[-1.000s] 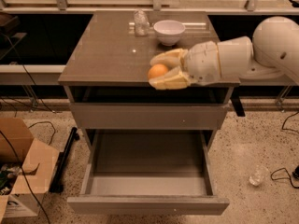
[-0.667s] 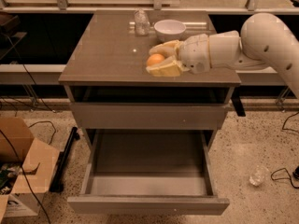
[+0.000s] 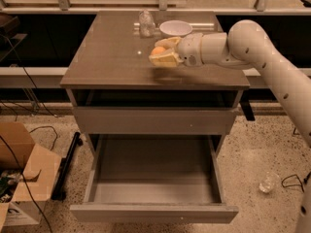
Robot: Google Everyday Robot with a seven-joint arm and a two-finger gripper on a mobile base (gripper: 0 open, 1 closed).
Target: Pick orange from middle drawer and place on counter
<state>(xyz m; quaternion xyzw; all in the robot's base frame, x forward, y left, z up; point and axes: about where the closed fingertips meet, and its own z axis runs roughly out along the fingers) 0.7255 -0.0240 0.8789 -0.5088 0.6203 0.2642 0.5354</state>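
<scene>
The orange [image 3: 158,51] is held between the pale yellow fingers [image 3: 164,59] of my gripper [image 3: 163,52], just above the middle of the counter [image 3: 112,57]. The gripper is shut on the orange. My white arm reaches in from the right across the counter. The middle drawer [image 3: 153,174] is pulled fully open below; its grey inside holds nothing.
A white bowl [image 3: 175,28] and a clear glass [image 3: 146,23] stand at the counter's back, just behind the gripper. A closed drawer front [image 3: 153,120] sits above the open one. Cardboard boxes [image 3: 22,174] and cables lie on the floor at left; a clear cup [image 3: 267,182] at right.
My gripper with the orange has moved left and further back over the counter, closer to the bowl. The drawer has not moved.
</scene>
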